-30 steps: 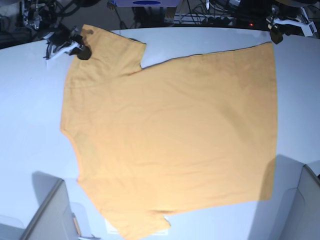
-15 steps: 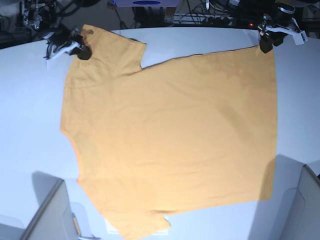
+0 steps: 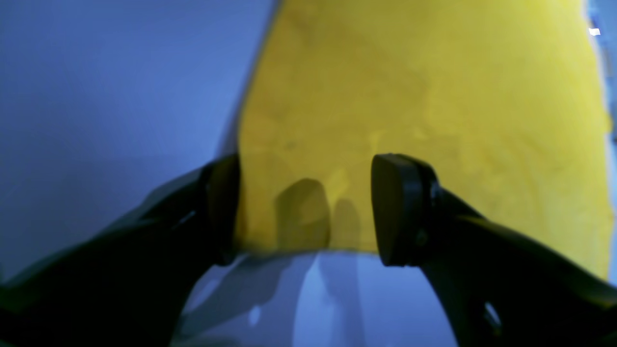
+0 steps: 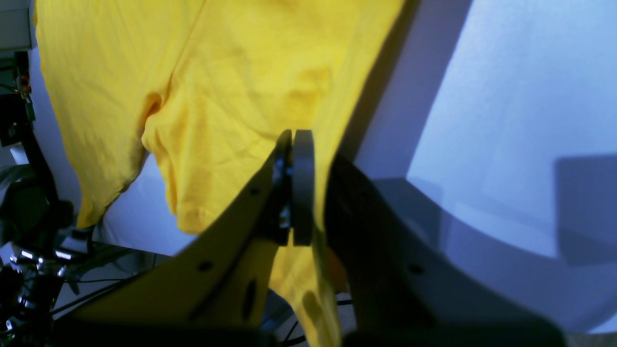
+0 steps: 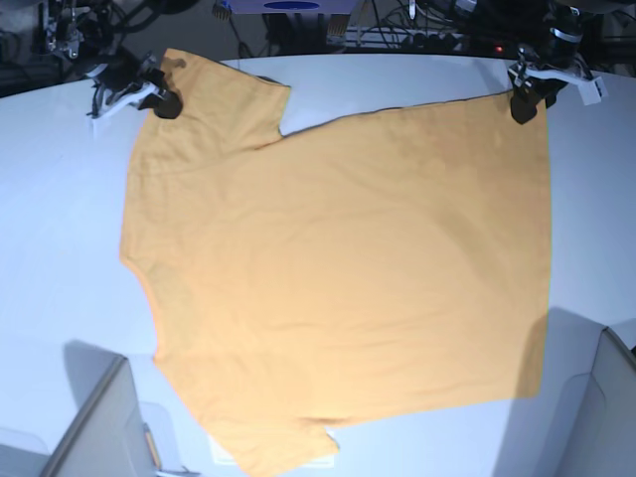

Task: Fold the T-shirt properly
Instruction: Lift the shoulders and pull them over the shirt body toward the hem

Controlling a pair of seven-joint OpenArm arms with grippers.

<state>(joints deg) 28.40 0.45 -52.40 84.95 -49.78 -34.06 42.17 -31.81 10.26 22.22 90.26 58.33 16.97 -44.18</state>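
The orange-yellow T-shirt [image 5: 338, 268] lies spread flat on the white table [image 5: 60, 248], with one sleeve at the far left and the hem along the right. My right gripper [image 5: 162, 101] is shut on the edge of the far-left sleeve; the right wrist view shows its pads [image 4: 295, 188] pinching the yellow cloth [image 4: 231, 96]. My left gripper [image 5: 524, 102] is at the shirt's far right hem corner. In the left wrist view it [image 3: 308, 212] is open, its fingers [image 3: 400, 207] set either side of the shirt's corner [image 3: 409, 96], just above the cloth.
Grey box walls stand at the near left [image 5: 99, 427] and near right [image 5: 606, 417] corners. Cables and equipment [image 5: 288, 15] run along the table's far edge. White tabletop shows to the left of and behind the shirt.
My left gripper has moved left, from beyond the table's far right edge to over the shirt's far right corner. My right gripper has stayed on the sleeve. The shirt has not moved.
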